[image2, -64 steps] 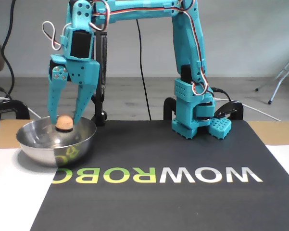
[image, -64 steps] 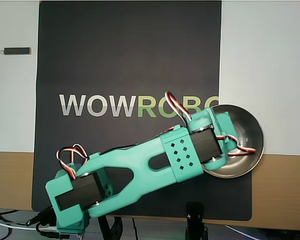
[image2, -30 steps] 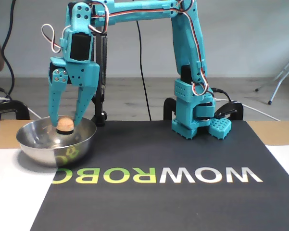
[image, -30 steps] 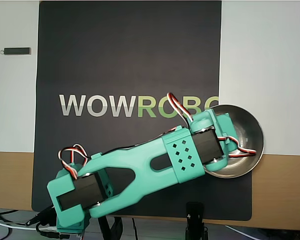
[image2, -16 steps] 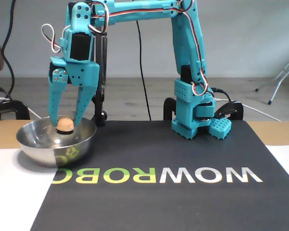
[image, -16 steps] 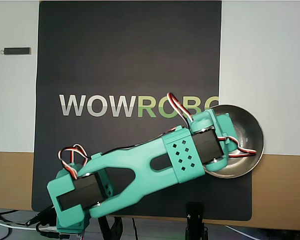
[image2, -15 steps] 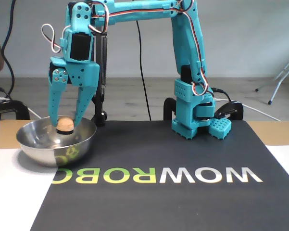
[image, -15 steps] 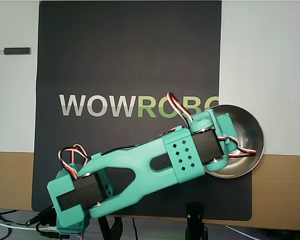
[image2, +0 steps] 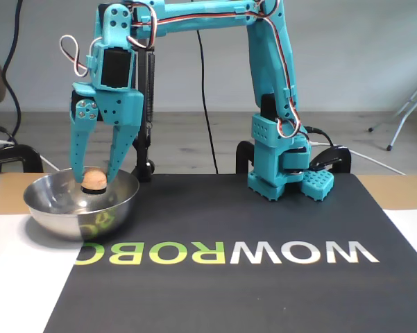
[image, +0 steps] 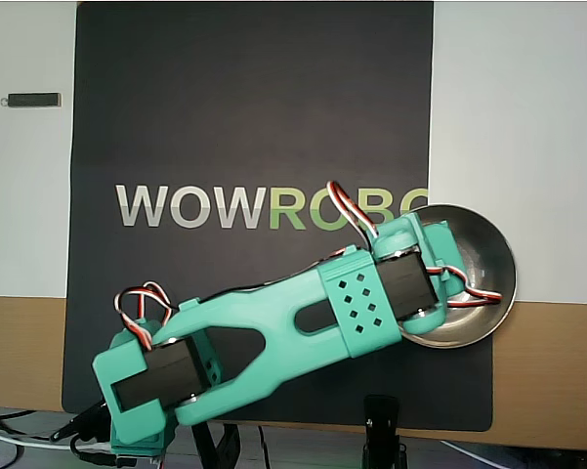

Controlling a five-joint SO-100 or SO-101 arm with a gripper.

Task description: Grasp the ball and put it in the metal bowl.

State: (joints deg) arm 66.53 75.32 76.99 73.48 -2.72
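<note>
The peach-orange ball (image2: 93,177) sits between the two teal fingertips of my gripper (image2: 93,180), which is shut on it. It hangs at about rim height inside the metal bowl (image2: 55,208), at the left of the fixed view. My gripper points straight down into the bowl. In the overhead view the metal bowl (image: 483,264) lies at the right edge of the black mat, half covered by my arm's wrist (image: 391,288). The ball and fingertips are hidden there.
A black mat (image: 254,117) with WOWROBO lettering covers the table's middle. A small black stick (image: 34,99) lies on the white sheet at the overhead view's far left. My arm's base (image2: 281,173) stands at the mat's far edge, with cables behind it.
Over two seconds the gripper has sunk slightly, carrying the ball a little lower into the bowl. In the last half second nothing visibly moves.
</note>
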